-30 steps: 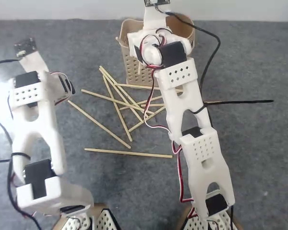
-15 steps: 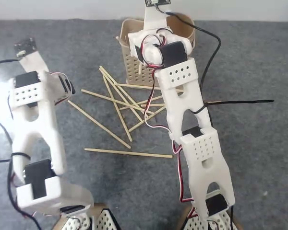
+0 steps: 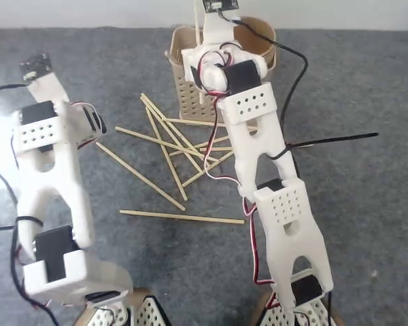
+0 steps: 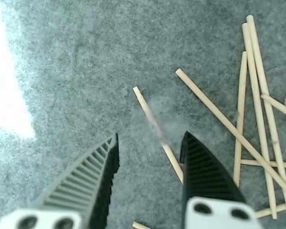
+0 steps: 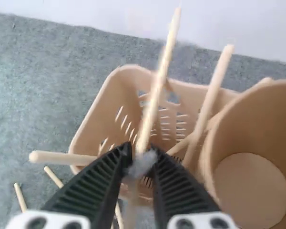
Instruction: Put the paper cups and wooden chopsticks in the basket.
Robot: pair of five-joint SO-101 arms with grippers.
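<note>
The beige slotted basket [image 3: 185, 95] stands at the back of the grey carpet, with a paper cup [image 5: 248, 157] inside it. Over the basket [image 5: 109, 124] my right gripper [image 5: 139, 162] is shut on a wooden chopstick [image 5: 157, 95], which stands nearly upright above the opening. Another chopstick [image 5: 209, 95] leans inside the basket. Several loose chopsticks [image 3: 173, 153] lie crossed on the carpet in front of the basket. My left gripper [image 4: 150, 157] hangs open above the carpet at the left, one chopstick [image 4: 157, 131] lying below and between its fingers.
One long chopstick [image 3: 182, 216] lies apart, nearer the arms' bases. A black cable [image 3: 333, 142] trails to the right of the right arm. Bare carpet lies at the far left and far right.
The right arm has shifted slightly left over the basket with its chopstick. The left arm has not moved.
</note>
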